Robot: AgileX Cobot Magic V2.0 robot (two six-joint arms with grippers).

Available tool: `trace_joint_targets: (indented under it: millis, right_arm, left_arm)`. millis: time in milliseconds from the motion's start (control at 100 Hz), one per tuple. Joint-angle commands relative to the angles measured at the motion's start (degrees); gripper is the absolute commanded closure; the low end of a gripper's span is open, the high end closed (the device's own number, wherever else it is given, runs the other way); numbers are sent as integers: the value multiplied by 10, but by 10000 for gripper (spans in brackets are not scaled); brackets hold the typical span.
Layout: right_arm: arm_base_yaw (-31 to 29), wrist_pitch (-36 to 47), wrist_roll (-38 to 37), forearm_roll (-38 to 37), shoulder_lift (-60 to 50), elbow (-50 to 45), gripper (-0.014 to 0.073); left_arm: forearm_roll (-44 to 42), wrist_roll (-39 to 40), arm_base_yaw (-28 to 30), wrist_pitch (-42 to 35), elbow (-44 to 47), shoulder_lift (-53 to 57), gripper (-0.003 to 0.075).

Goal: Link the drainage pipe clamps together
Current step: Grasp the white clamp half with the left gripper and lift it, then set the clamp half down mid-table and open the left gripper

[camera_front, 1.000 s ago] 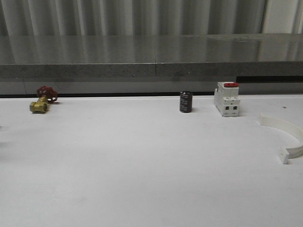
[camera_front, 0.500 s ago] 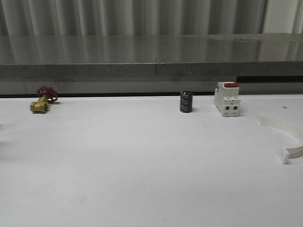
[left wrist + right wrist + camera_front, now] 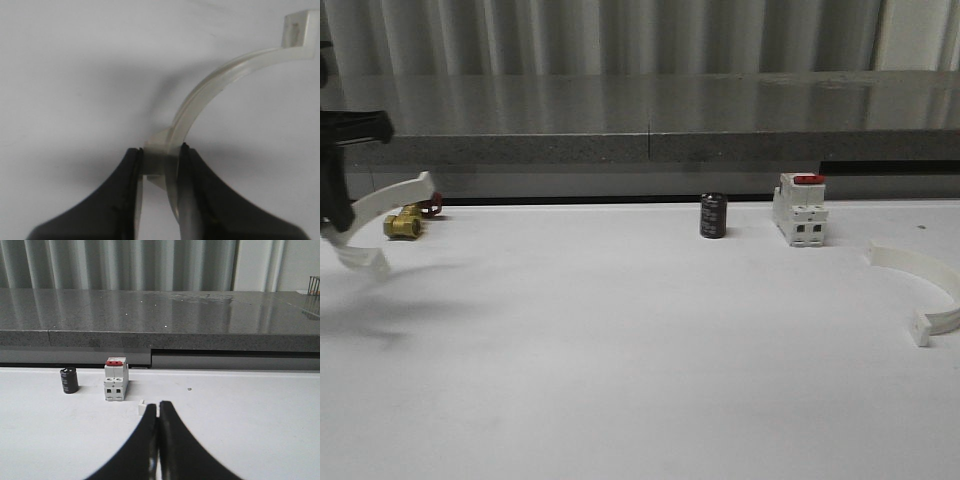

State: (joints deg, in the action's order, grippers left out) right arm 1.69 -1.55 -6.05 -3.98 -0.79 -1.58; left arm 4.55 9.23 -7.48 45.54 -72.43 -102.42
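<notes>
One white half-ring drainage pipe clamp [image 3: 392, 199] hangs above the table at the far left, in front of the brass valve. My left gripper [image 3: 332, 218] is shut on it. In the left wrist view the black fingers [image 3: 186, 175] pinch the clamp [image 3: 210, 90] near its middle, and the arc curves away to its flat end tab. The second clamp [image 3: 932, 283] lies flat on the table at the far right. My right gripper [image 3: 158, 405] is shut with nothing in it, well above the table, and a small white tab of that clamp [image 3: 141, 408] shows just beside its fingertips.
A dark cylinder [image 3: 713, 216] and a white red-topped switch block [image 3: 799, 210] stand at the back right of the white table [image 3: 620, 350]. A brass valve with a red handle [image 3: 405, 222] sits at the back left. A grey stone ledge [image 3: 650, 120] runs along the back.
My left gripper has come into the front view at the far left, carrying one clamp above the table. The clamp on the right has not moved.
</notes>
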Motion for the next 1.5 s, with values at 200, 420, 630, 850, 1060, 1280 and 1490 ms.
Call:
trace_joint_targets:
  millis: [200, 420, 630, 850, 1060, 1280, 1490]
  right_arm:
    - [-2, 44, 2, -1, -9, 10, 599]
    - [-2, 44, 2, -1, -9, 10, 599]
    - [-2, 44, 2, -1, -9, 10, 599]
    - [-2, 44, 2, -1, -9, 10, 599]
    - [-2, 44, 2, -1, -9, 10, 599]
    - [-2, 44, 2, -1, -9, 10, 599]
    - [-2, 44, 2, -1, -9, 10, 599]
  left_arm:
    - [69, 63, -98, -63, -17, -3, 741]
    - [72, 63, -136, -73, -17, -53, 741]
    - [79, 63, -137, -77, -17, -62, 737]
    - [79, 57, -137, -75, -17, -62, 531]
    - [81, 57, -137, -78, -17, -61, 398]
    - [61, 57, -137, -83, -17, -22, 440]
    - [7, 57, -136, -77, -17, 48, 661]
